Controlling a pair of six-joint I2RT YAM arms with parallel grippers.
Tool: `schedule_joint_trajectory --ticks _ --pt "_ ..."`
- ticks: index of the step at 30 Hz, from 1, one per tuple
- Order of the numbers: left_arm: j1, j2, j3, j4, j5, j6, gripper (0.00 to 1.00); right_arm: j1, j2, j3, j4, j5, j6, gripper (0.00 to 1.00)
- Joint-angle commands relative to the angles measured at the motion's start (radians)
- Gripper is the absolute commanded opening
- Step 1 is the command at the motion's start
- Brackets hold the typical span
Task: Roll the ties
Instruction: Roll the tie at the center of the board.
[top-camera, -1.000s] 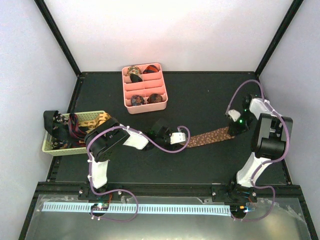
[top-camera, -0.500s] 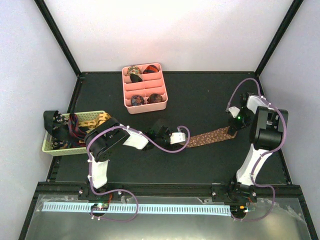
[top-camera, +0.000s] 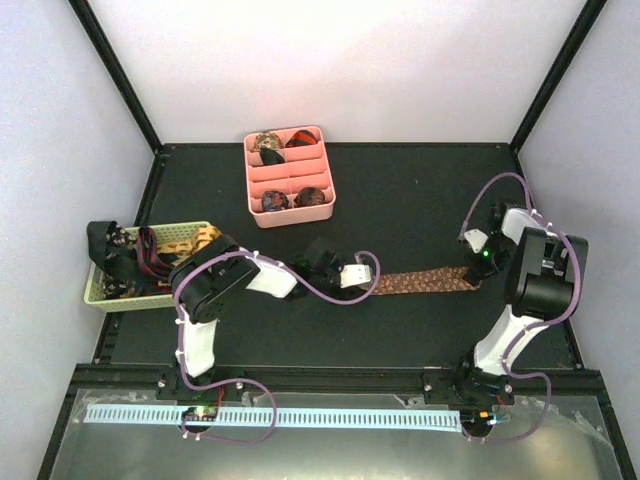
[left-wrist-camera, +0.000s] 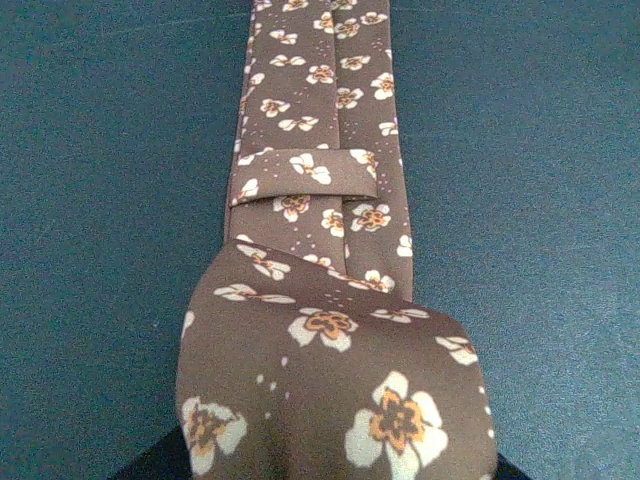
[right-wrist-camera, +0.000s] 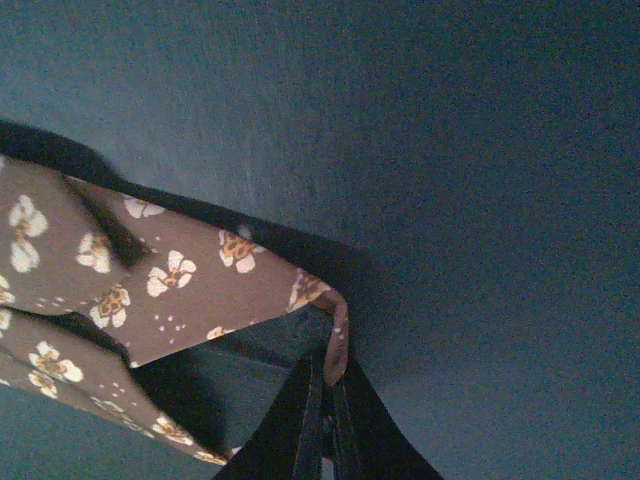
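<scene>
Change: the right pincer (top-camera: 478, 268) has swung out and toward the near edge of the table (top-camera: 400, 190). The brown flowered tie (top-camera: 425, 282) ran slanting a second ago and now lies almost level.
Right pincer: fingers pressed nearly together on the edge of the tie's far end (right-wrist-camera: 325, 340), which is lifted a little off the table with its shadow beneath.
Left pincer (top-camera: 352, 277): sits at the tie's other end. The wrist view shows cloth (left-wrist-camera: 320, 200) humped over the fingers and hiding them, so I cannot tell how far they are open. The strip runs straight away from it, seam and loop side up.
Tie: on the table, between the two arms, one long flat strip with no turns wound yet.
Meaning: the strip looks drawn straight and lined up, likely a set-up for winding from the left end. The rolling itself looks not yet begun.
Rolled ties (top-camera: 268, 142): small rolls in the far and near compartments of the pink tray (top-camera: 295, 216).
Basket (top-camera: 180, 232): at the left edge, with more loose ties (top-camera: 150, 250), so work remains.
</scene>
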Motion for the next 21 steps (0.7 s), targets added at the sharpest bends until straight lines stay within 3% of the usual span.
schedule_joint_trajectory --ticks 1,10,14,17,21 --pt "0.005 0.060 -0.012 -0.150 0.016 0.040 0.25 -0.059 -0.031 -0.047 -0.037 0.054 -0.046 0.02" --pt "-0.002 0.100 0.040 -0.155 0.024 0.035 0.25 -0.069 0.068 0.075 -0.005 -0.013 0.003 0.02" --pt "-0.002 0.101 0.029 -0.164 0.019 0.046 0.25 -0.069 0.064 0.100 -0.021 0.002 -0.030 0.24" --pt "-0.002 0.098 0.020 -0.164 0.015 0.043 0.25 -0.070 0.023 0.123 -0.068 -0.035 -0.043 0.31" --pt "-0.002 0.102 0.016 -0.162 0.012 0.034 0.25 -0.063 0.013 0.213 -0.175 -0.199 0.007 0.37"
